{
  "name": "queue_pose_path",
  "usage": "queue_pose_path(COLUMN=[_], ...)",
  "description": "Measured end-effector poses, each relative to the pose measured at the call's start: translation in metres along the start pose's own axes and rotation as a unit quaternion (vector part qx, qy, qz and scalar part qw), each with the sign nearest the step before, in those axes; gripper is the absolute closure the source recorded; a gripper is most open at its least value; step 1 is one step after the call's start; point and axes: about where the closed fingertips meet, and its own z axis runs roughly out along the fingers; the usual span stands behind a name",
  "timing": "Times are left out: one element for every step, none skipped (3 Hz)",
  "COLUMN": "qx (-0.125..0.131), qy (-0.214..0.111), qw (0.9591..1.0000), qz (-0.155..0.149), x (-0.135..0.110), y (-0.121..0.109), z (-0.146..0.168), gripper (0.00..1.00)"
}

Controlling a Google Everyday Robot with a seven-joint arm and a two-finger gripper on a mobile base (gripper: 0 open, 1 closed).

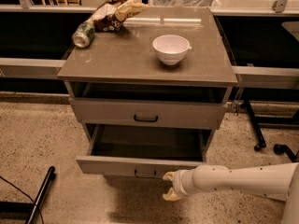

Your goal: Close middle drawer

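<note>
Camera view, near first: gripper [170, 186] low, right of centre, fingers spread, holding nothing. It sits just beside the front panel of the middle drawer [112, 166], right of its handle [145, 173]; placed to push the panel, I judge. Drawer pulled well out toward camera. Above, upper drawer [187, 115] nearly shut. Farther: bowl [171, 48], can [83, 34] on its side and snack bag [114, 14] rest on cabinet top [117, 62].

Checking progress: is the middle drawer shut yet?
No, open: the middle drawer juts out, its inside exposed. The gripper hangs by its front, right of the handle.
</note>
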Motion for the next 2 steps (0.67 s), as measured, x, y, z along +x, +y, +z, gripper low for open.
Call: queue_pose_path(qx=[0.042, 0.087], qy=[-0.003, -0.005], qw=[0.9991, 0.9962], qz=[0.004, 0.007], x=[0.013, 0.017], y=[-0.028, -0.051], z=[0.006, 0.005], gripper=[0.72, 0.7])
